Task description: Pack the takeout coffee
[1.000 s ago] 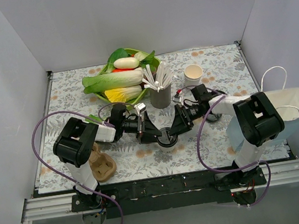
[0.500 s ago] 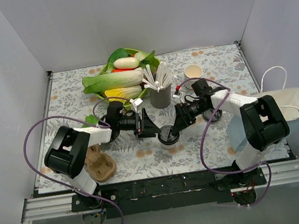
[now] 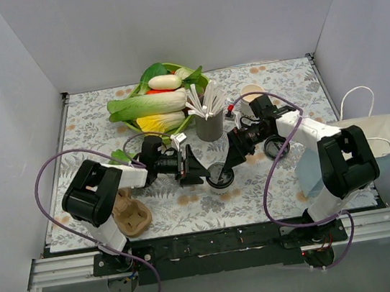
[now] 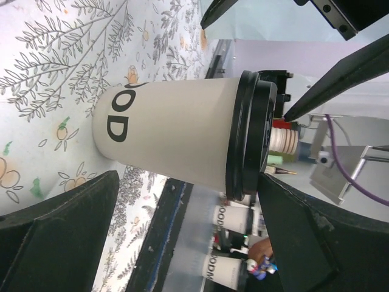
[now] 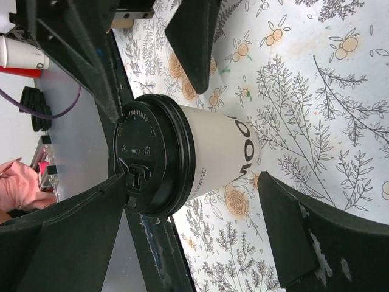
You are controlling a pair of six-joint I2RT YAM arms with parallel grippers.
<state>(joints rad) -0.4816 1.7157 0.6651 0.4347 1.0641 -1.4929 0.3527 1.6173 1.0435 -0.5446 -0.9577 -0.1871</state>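
Cream-white paper cup (image 4: pixel 176 137), dark lettering, is wearing its black lid (image 4: pixel 248 134), standing upright on floral cloth (image 4: pixel 48 55). Flanking it, left gripper (image 3: pixel 200 173) and right gripper (image 3: pixel 228 162) are gaping wide, gripping nothing.

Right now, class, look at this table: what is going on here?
A two-armed robot is packing a takeout coffee. The paper cup stands upright on the table with its black lid already on. The left claw and the right claw are both open. They point at the cup from opposite sides, and neither grips it. The cup has not yet gone into the white paper bag at the right edge.
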